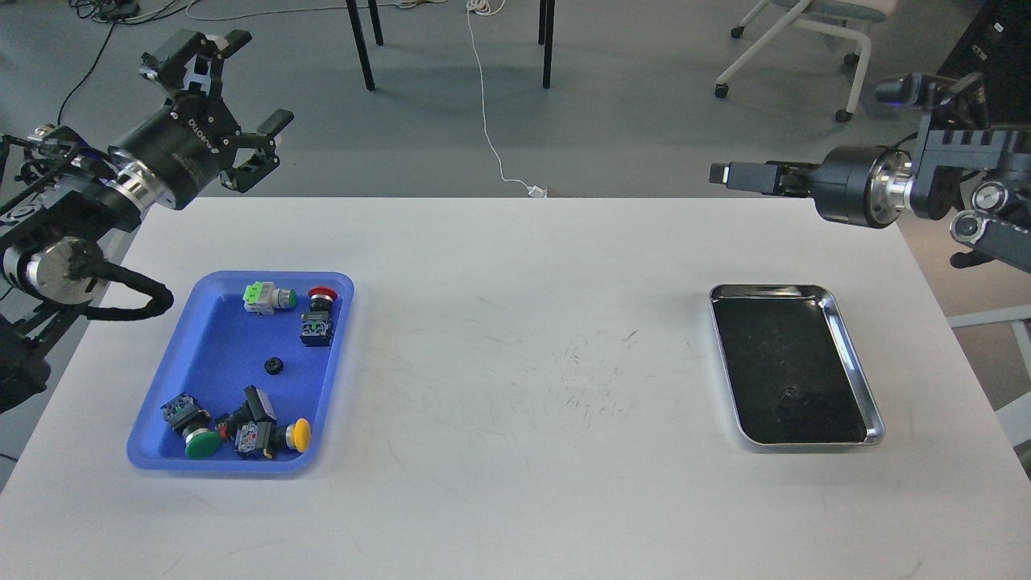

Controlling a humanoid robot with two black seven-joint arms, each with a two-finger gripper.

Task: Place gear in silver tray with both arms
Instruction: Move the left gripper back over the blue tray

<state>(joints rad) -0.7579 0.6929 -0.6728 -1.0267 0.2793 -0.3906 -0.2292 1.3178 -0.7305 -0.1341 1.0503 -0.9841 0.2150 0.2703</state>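
Observation:
The silver tray [855, 360] lies on the right side of the white table; its dark bottom shows only a tiny speck [789, 393] that I cannot identify. A small black gear [274, 366] lies in the middle of the blue tray [209, 338] at the left. My left gripper [232, 101] is open and empty, held high beyond the table's back left corner, above and behind the blue tray. My right gripper [729, 175] is raised over the table's back right edge, well above the silver tray. It is seen side-on, so its fingers cannot be told apart.
The blue tray also holds several push-button switches: green [201, 443], yellow [300, 435], red [322, 296] and a green-white one [266, 297]. Chair legs [362, 48] and an office chair [805, 48] stand on the floor behind the table.

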